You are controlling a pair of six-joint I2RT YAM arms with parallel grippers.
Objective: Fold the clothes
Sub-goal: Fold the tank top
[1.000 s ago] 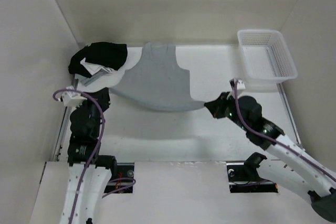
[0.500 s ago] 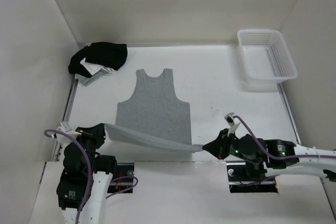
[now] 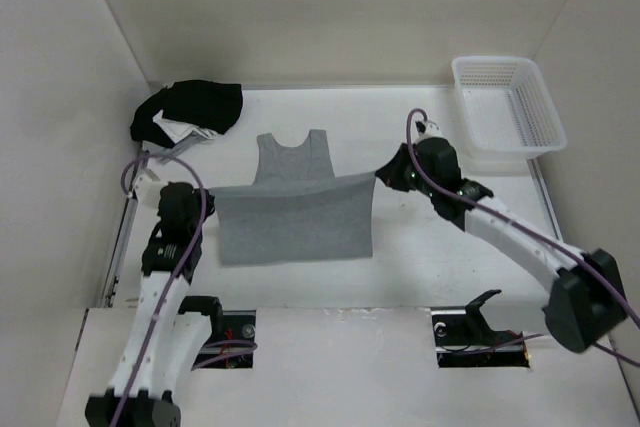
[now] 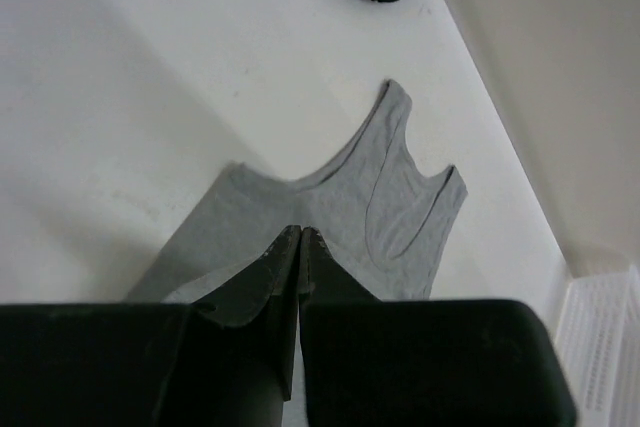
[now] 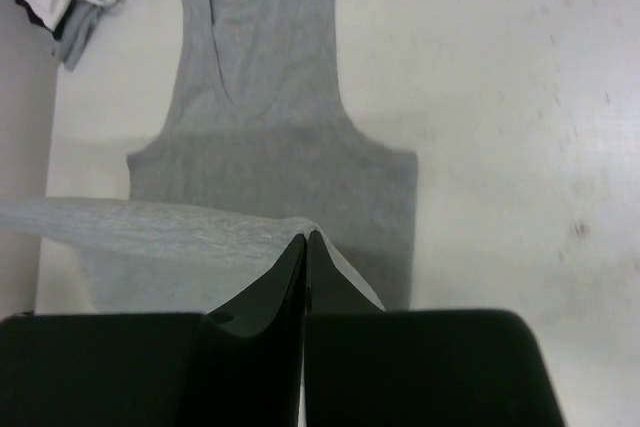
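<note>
Bottom-up fold under way; left hand [image 3: 200, 194] and right hand [image 3: 380, 177] each clamped on a hem corner of the grey top [image 3: 295, 225]; next, carry the hem toward twelve o'clock; lay it level over the straps [image 3: 293, 147].

Both arms stretched forward, right angled inward. Left hand [image 3: 205, 193] and right hand [image 3: 384, 174] well apart, fingers clamped on grey top [image 3: 295, 222] corners.

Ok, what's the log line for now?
step: half fold | left end effector: shut on grey top | right end effector: shut on grey top
</note>
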